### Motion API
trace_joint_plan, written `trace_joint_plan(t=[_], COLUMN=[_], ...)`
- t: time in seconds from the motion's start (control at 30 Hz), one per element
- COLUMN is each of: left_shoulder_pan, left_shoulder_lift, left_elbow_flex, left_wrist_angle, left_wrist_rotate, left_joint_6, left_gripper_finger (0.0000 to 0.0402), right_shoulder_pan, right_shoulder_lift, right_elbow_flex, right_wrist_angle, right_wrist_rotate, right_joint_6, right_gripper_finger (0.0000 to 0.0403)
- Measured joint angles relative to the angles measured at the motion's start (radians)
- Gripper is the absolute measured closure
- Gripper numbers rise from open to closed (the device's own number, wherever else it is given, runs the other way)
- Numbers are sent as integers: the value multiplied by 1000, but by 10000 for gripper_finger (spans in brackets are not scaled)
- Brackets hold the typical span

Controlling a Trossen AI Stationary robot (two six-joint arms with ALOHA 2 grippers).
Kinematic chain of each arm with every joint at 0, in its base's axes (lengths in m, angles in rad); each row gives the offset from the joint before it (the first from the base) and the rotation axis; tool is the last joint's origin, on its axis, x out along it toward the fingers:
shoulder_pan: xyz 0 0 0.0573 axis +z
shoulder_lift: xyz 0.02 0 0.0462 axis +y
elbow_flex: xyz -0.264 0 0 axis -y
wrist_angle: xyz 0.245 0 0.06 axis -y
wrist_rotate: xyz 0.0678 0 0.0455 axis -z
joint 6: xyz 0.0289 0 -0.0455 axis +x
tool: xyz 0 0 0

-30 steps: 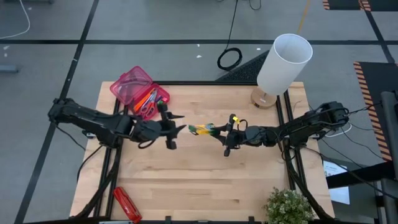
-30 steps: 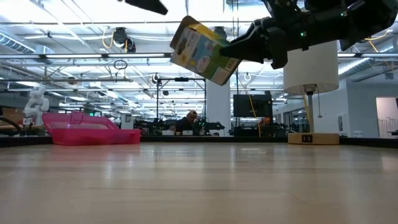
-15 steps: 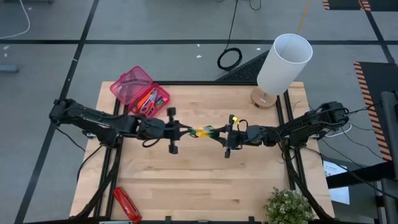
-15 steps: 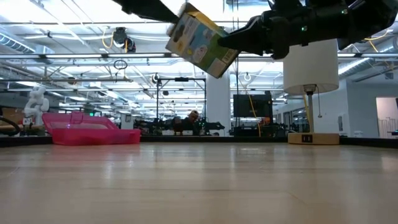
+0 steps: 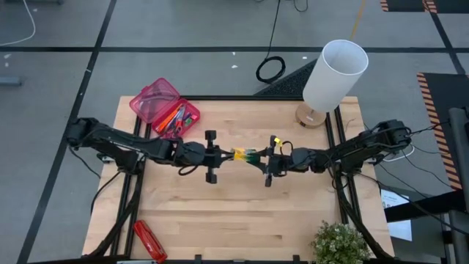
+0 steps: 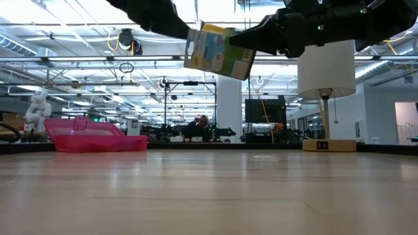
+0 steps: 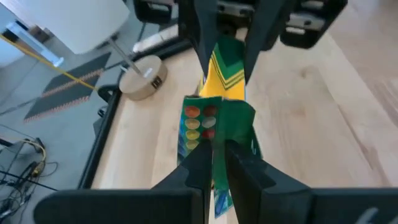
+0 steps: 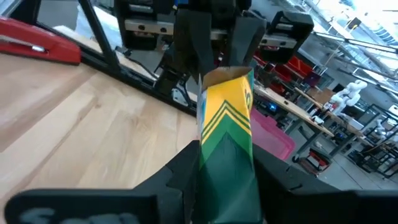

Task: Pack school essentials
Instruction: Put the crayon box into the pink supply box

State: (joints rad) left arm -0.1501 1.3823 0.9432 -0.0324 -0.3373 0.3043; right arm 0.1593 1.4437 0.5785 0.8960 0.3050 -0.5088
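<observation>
The green-yellow crayon box (image 5: 242, 154) hangs high over the middle of the table, spanning the gap between my two grippers. My left gripper (image 5: 229, 155) is shut on the end facing the table's left. My right gripper (image 5: 258, 156) is shut on the opposite end. In the low view the box (image 6: 219, 52) is well above the wood. At the far left stands an open pink case (image 5: 163, 106) holding scissors and other stationery (image 5: 174, 121). My left gripper pinches the box's flap end (image 7: 214, 134) between its two fingers, reaching in level from the table's left. The box is lifted clear of the table, lying almost level and slightly tilted. My right gripper clamps the box's two broad faces (image 8: 227, 143) between its fingers at the end toward the table's right. The fingers come in level from the right, along the box's length. The box sticks out ahead of them, clear of the table.
A white lamp (image 5: 333, 73) stands at the far right corner. A long red stapler-like object (image 5: 149, 240) lies at the near left edge, and a potted plant (image 5: 341, 246) sits at the near right. Bare wood lies below the box.
My left gripper has gone toward the table's right, reached the crayon box's free end and taken hold of it. The box, tilted steeply before, has swung closer to level while staying aloft in my right gripper.
</observation>
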Motion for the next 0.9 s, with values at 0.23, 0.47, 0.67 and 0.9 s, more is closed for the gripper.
trace_joint_plan(t=[0.23, 0.47, 0.67, 0.9], left_shoulder_pan=[-2, -9, -33, -53], left_shoulder_lift=[0, -28, -70, -153], left_elbow_flex=[0, 0, 0, 0], left_wrist_angle=[-11, -107, -121, -138], left_wrist_rotate=[4, 4, 2, -35], left_joint_6=[1, 8, 10, 8], left_gripper_finger=[346, 326, 323, 323], right_shoulder_pan=[0, -1, -1, -1], right_shoulder_lift=[1, 1, 1, 1], right_elbow_flex=[1, 1, 2, 2], right_wrist_angle=[3, 5, 11, 6], right_wrist_rotate=[4, 4, 5, 4], right_joint_6=[0, 0, 0, -2], right_gripper_finger=[301, 301, 301, 301])
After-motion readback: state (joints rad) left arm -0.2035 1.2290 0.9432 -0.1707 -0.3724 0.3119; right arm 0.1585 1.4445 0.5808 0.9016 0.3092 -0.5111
